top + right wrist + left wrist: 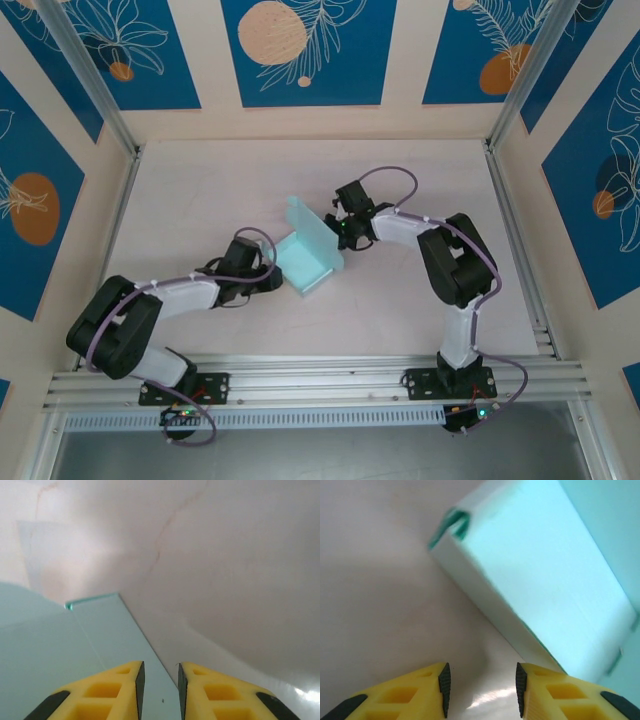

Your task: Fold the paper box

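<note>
On the pale table (200,200), mid-width, the paper box (306,264) is sitting half-formed, between the two arms. Left arm (150,305) is reaching in from the near-left, right arm (455,262) is bending in from the near-right, and both are ending at the box.

Box state: light-blue card, base lying flat on the table, one tall panel standing upright along its far-right side, low walls standing on the sides nearer the left arm. One small tab is sticking out at a wall corner in the left wrist view.

Left gripper (272,280) is sitting low, just beside the box's left side. In the left wrist view its yellow fingers (432,690) are standing moderately apart with bare table showing between them, gripping nothing. The right-hand finger is lying close against the foot of the low wall; cannot tell whether it's touching.

Right gripper (342,232) is sitting at the upright panel's right face. In the right wrist view its fingers (117,692) are standing narrow, with a slim gap showing. The card's edge is running into that gap; cannot tell whether the pads are touching it.
</note>
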### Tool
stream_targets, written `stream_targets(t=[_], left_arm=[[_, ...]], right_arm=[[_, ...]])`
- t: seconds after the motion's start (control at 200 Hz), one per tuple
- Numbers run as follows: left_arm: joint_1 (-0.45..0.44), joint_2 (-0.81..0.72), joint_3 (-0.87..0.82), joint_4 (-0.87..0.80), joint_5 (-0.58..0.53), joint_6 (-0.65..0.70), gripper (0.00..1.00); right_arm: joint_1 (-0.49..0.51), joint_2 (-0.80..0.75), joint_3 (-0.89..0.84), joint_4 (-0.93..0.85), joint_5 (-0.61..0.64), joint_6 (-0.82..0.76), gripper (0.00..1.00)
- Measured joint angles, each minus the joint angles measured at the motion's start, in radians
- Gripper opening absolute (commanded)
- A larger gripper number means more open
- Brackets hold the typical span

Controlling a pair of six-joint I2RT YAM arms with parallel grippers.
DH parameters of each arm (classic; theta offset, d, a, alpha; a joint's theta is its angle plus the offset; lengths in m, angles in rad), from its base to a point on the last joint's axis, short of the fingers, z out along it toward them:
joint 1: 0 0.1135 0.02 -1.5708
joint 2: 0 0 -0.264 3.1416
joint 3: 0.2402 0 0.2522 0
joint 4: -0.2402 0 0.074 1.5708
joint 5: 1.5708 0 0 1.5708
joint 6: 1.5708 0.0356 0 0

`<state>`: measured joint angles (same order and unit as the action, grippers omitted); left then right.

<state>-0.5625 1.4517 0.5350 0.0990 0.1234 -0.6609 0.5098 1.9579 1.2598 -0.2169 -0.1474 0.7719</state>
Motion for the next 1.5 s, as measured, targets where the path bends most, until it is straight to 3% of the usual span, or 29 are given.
stream_targets(t=[0.205, 0.35, 0.455, 0.555, 0.71, 1.015, 1.28, 1.5], left_arm=[[-0.08, -0.037, -0.043, 0.034, 0.049, -0.084, 0.42], [-0.087, -0.187, -0.059, -0.071, 0.014, -0.081, 0.52], [-0.057, -0.301, -0.018, -0.178, -0.055, -0.035, 0.54], [0.037, -0.334, 0.029, -0.202, -0.077, 0.018, 0.58], [0.153, -0.254, 0.104, -0.188, -0.072, 0.104, 0.58], [0.175, 0.043, 0.248, -0.129, 0.026, 0.2, 0.5], [0.174, 0.154, 0.262, -0.064, 0.156, 0.19, 0.5], [0.158, 0.158, 0.25, -0.016, 0.216, 0.162, 0.5]], right_arm=[[-0.08, 0.041, 0.083, -0.077, -0.005, -0.069, 0.27], [-0.148, 0.01, 0.054, -0.14, 0.06, -0.099, 0.28], [-0.191, -0.089, -0.045, -0.167, 0.114, -0.099, 0.32], [-0.209, -0.228, -0.161, -0.179, 0.16, -0.084, 0.37], [-0.17, -0.455, -0.343, -0.196, 0.221, -0.029, 0.46], [-0.052, -0.772, -0.557, -0.27, 0.301, 0.07, 0.58], [0.082, -0.829, -0.578, -0.271, 0.303, 0.111, 0.63], [0.091, -0.812, -0.544, -0.278, 0.322, 0.107, 0.64]])
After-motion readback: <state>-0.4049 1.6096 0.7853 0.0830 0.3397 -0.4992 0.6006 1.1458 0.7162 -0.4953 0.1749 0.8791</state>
